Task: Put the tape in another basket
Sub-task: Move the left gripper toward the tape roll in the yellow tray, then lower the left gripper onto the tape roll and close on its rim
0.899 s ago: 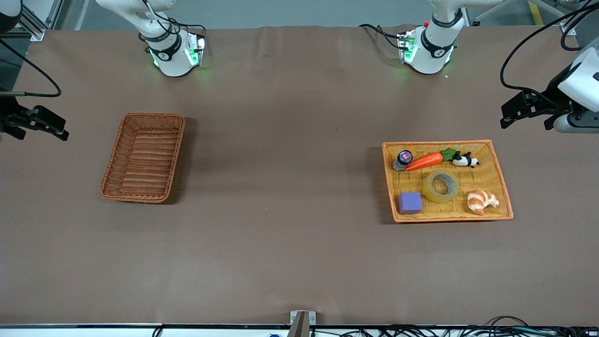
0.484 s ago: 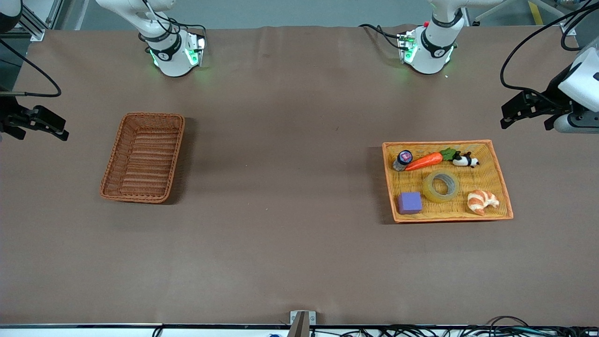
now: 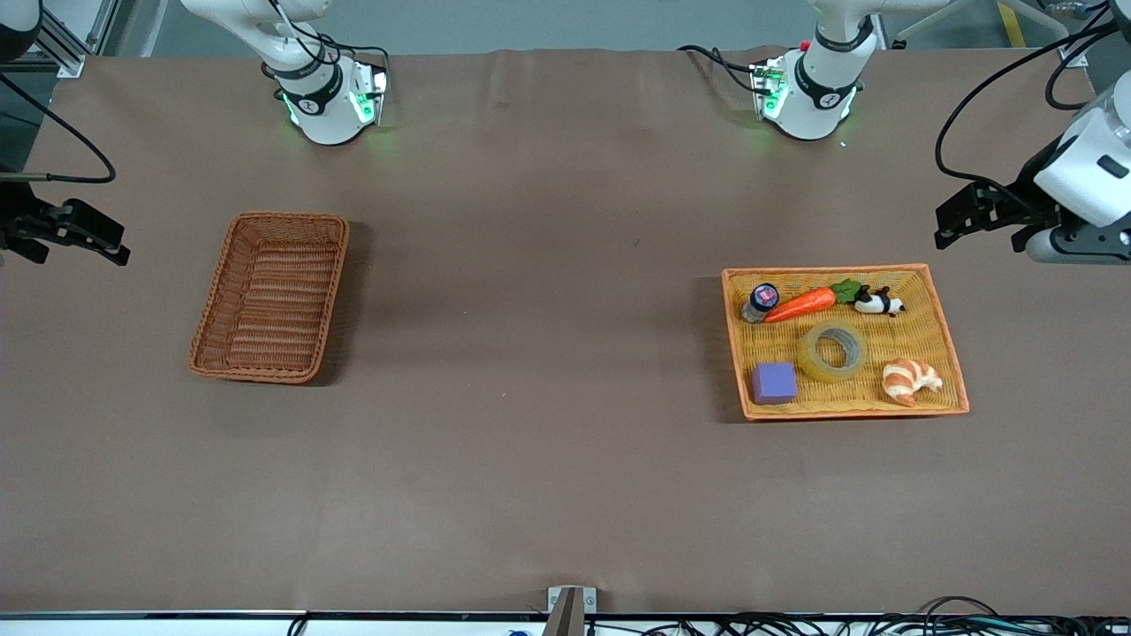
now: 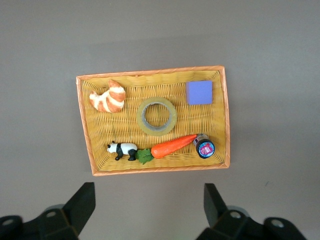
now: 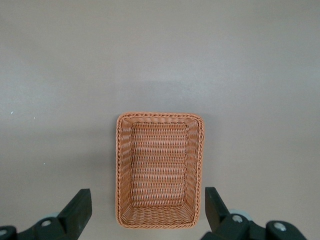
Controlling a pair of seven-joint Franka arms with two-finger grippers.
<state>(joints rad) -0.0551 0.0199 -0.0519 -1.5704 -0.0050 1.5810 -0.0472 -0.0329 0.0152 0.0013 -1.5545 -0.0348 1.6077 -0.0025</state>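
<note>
The tape (image 3: 832,351), a yellowish translucent ring, lies flat in the middle of the light orange tray (image 3: 826,268), among the other items. From the left wrist the tape (image 4: 157,116) shows whole and untouched. My left gripper (image 3: 959,221) hangs open and empty, high over bare table just off the tray's rim (image 4: 150,73) on the carrot side. The left gripper's (image 4: 149,210) fingers (image 4: 82,202) stand wide apart. The reddish-brown basket (image 3: 269,296) sits empty toward the right arm's end. My right gripper (image 3: 84,237) waits open, high near the basket (image 5: 160,170).
In the tray with the tape lie a croissant (image 3: 911,379), a purple block (image 3: 773,382), a carrot (image 3: 804,303), a small panda figure (image 3: 878,303) and a small jar (image 3: 760,302). Brown table cloth stretches between tray and basket.
My left gripper has shifted slightly toward the tray. The right arm and all objects stay where they were.
</note>
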